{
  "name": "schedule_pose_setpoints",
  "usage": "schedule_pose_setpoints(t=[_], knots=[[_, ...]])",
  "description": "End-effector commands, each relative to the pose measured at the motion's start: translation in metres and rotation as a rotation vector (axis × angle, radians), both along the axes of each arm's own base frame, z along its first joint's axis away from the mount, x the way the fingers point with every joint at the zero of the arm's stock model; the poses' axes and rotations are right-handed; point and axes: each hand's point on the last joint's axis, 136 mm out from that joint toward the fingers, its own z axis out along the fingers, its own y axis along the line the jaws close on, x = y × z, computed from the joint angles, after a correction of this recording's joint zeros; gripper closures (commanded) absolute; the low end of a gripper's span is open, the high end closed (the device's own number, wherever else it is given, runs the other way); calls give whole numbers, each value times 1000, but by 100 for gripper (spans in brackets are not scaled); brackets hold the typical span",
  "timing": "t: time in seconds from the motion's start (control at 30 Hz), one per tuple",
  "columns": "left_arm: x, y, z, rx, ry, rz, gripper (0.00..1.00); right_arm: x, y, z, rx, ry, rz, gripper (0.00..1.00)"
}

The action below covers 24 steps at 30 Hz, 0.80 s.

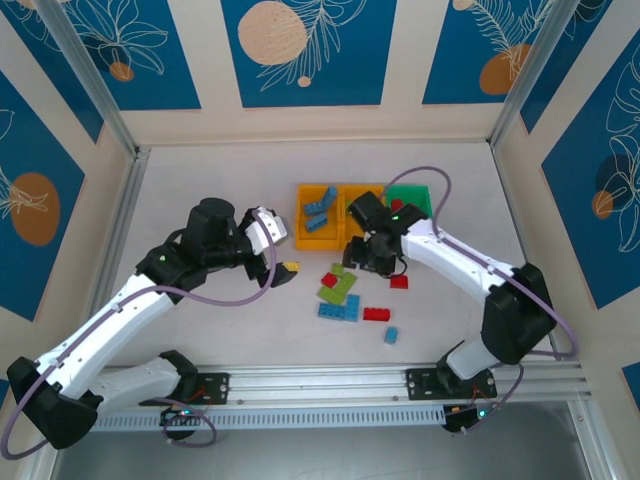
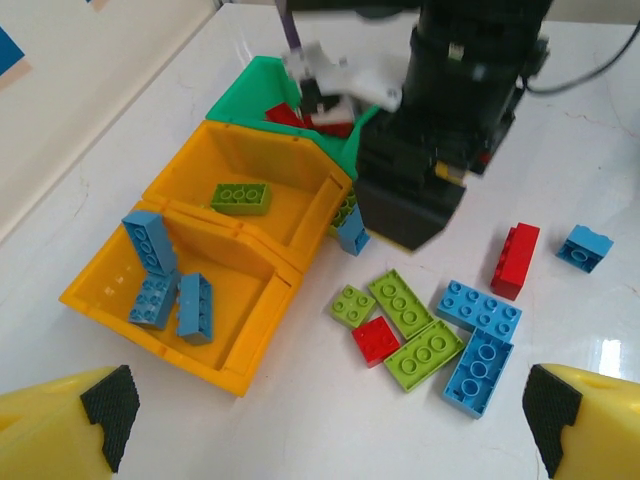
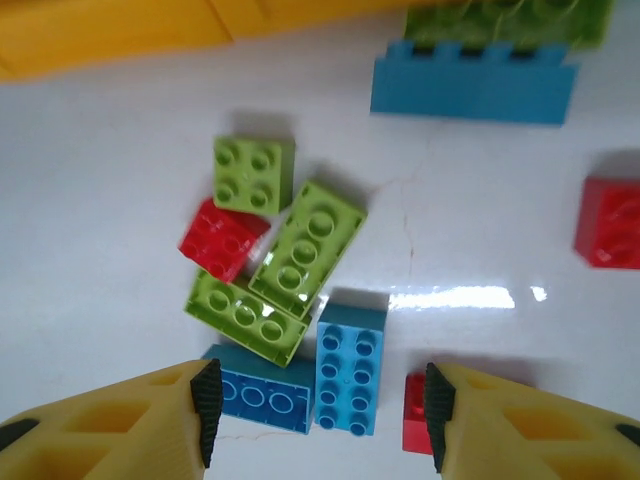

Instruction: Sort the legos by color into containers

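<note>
Three joined bins stand at the back. The left orange bin holds three light blue bricks. One lime brick lies in the middle orange bin, and a red brick in the green bin. Loose lime, red and blue bricks lie in a cluster on the table. My right gripper hangs open over that cluster, a light blue eight-stud brick well below its fingers. My left gripper is open and empty, high beside the left orange bin.
A blue brick with a lime one on it rests against the bins. Apart from the cluster lie a long red brick, a small blue brick and another red brick. The right arm's black wrist stands just beyond the cluster.
</note>
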Motion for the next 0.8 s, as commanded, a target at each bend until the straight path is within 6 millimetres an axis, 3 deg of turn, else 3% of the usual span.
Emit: schedule_pose_setpoints(t=[0.0, 0.23, 0.53, 0.77], knots=[[-3, -4, 6, -19, -18, -21, 0, -11, 14, -26, -9, 104, -23, 41], [-6, -3, 2, -28, 18, -12, 0, -8, 17, -65, -86, 172, -1, 41], [-6, -7, 0, -25, 23, -23, 0, 0, 22, -89, -74, 198, 9, 37], [-7, -7, -3, -20, 29, -27, 0, -7, 9, -108, -114, 259, -19, 40]])
